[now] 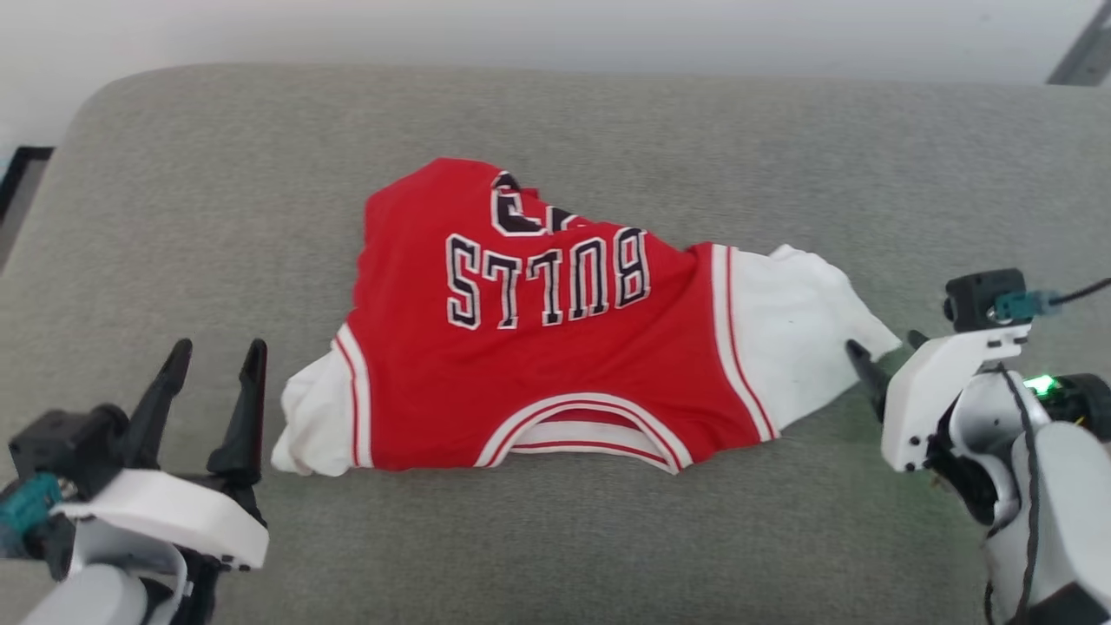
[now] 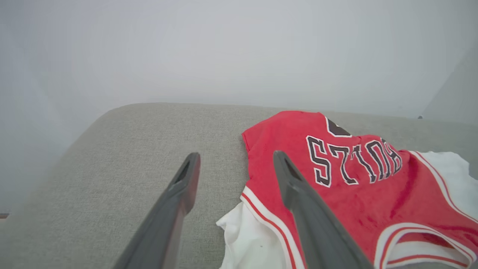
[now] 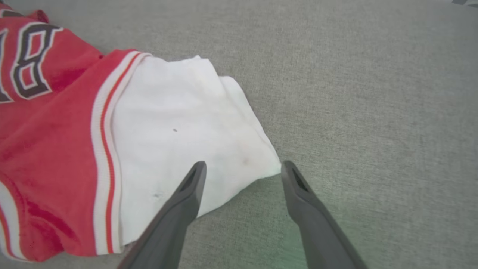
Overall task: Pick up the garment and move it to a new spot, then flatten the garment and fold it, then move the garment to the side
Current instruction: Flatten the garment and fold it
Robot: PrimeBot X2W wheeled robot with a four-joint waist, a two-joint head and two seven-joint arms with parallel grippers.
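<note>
The red basketball-style jersey with white sleeves (image 1: 555,373) is folded over at its far hem, so the dark white-outlined numeral (image 1: 521,208) beyond the lettering is partly hidden and unreadable. In the left wrist view one dark finger (image 2: 302,201) of the left gripper (image 2: 236,156) covers part of the red cloth, and the bottom and right edges cut the jersey off; in the right wrist view the left edge cuts it through the lettering. In the head view a dark slanted thing (image 1: 1085,52) at the top right corner is cut off, with too little showing to tell what it is
</note>
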